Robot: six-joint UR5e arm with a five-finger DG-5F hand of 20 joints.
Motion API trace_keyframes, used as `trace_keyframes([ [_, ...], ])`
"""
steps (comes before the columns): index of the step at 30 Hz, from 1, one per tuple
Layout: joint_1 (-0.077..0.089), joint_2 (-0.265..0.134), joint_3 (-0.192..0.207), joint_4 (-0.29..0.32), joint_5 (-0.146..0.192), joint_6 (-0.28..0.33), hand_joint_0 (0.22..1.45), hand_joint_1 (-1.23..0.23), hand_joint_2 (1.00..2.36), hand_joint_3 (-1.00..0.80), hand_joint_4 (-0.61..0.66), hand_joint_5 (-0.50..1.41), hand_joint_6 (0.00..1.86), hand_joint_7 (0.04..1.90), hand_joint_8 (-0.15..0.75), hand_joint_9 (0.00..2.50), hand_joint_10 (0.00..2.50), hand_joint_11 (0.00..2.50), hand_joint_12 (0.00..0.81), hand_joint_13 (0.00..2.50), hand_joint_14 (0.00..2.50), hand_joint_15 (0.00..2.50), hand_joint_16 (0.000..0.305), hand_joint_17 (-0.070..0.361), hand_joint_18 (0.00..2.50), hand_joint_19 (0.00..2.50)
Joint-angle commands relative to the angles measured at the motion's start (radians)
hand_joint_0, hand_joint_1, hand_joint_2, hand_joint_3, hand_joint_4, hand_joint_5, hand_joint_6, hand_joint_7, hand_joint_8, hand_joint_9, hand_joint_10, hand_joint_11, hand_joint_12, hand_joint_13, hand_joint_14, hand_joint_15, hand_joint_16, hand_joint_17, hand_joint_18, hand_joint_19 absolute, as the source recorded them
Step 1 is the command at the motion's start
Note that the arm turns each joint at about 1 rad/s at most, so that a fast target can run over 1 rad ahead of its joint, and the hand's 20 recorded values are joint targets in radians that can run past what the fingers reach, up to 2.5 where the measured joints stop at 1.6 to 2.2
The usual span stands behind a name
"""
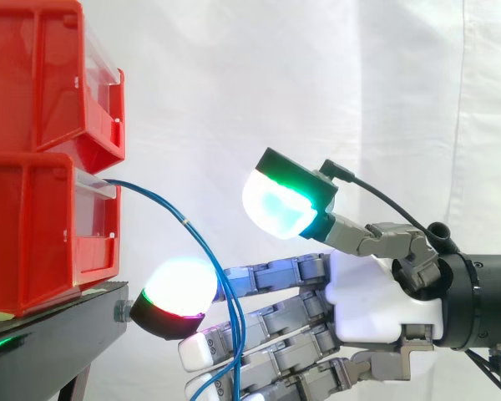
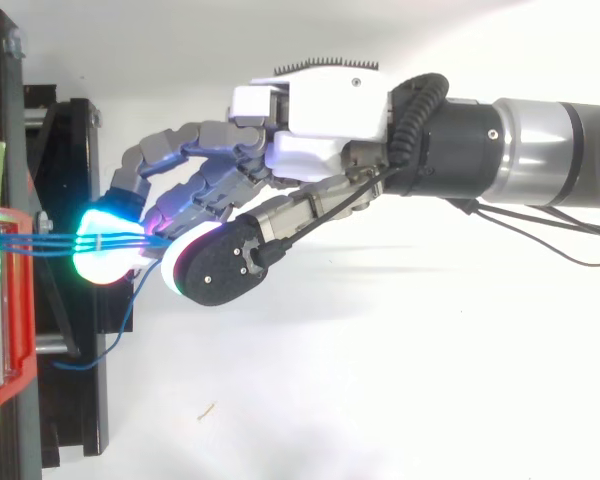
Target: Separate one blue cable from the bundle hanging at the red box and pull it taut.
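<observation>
Several thin blue cables [image 1: 189, 224] leave the lower red bin [image 1: 42, 225] and arc right and down across my hand's fingers. From above, the same cables [image 2: 50, 241] run level from the bin to the fingertips. My hand [image 1: 376, 301] comes in from the right with its fingers stretched toward the bin and nearly straight. One glowing fingertip [image 1: 177, 288] sits just left of the hanging cables. The cables lie against the fingers [image 1: 275, 322]. The thumb pad [image 1: 277, 207], glowing green, stands raised above the cables and apart from them. I see no cable pinched; the hand is open.
Two red bins are stacked on a black stand [image 1: 58, 326] at the left; the upper red bin [image 1: 42, 75] overhangs the cables' exit. A loose loop of blue cable [image 2: 120, 325] hangs down beside the stand. A white curtain lies behind.
</observation>
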Motion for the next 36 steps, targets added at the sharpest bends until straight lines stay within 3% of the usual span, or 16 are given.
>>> trace_keyframes([
  [1, -0.001, 0.0, 0.004, -0.002, -0.007, 0.002, 0.58, -0.68, 1.01, -0.39, 0.2, -0.18, 0.5, 0.94, 0.291, 0.62, 0.01, 0.37, 0.354, 0.68, 0.01, 0.27, 0.048, 0.108, 0.73, 0.39],
  [6, -0.004, 0.0, 0.009, -0.025, -0.032, 0.004, 0.6, -0.68, 1.01, -0.35, 0.2, -0.17, 0.5, 0.97, 0.29, 0.63, 0.01, 0.38, 0.349, 0.69, 0.01, 0.28, 0.047, 0.106, 0.73, 0.41],
  [16, -0.012, 0.0, 0.01, -0.034, -0.044, 0.011, 0.62, -0.67, 1.01, -0.34, 0.22, -0.16, 0.5, 1.06, 0.295, 0.66, 0.02, 0.41, 0.347, 0.73, 0.01, 0.3, 0.047, 0.106, 0.78, 0.44],
  [18, -0.017, 0.0, 0.009, -0.034, -0.063, 0.011, 0.6, -0.65, 1.01, -0.38, 0.23, -0.16, 0.5, 1.08, 0.3, 0.66, 0.02, 0.42, 0.35, 0.74, 0.01, 0.31, 0.047, 0.106, 0.8, 0.44],
  [36, -0.034, 0.0, 0.01, -0.023, -0.066, 0.004, 0.57, -0.6, 1.0, -0.46, 0.23, -0.15, 0.5, 1.08, 0.311, 0.7, 0.02, 0.45, 0.355, 0.78, 0.01, 0.34, 0.048, 0.108, 0.83, 0.45],
])
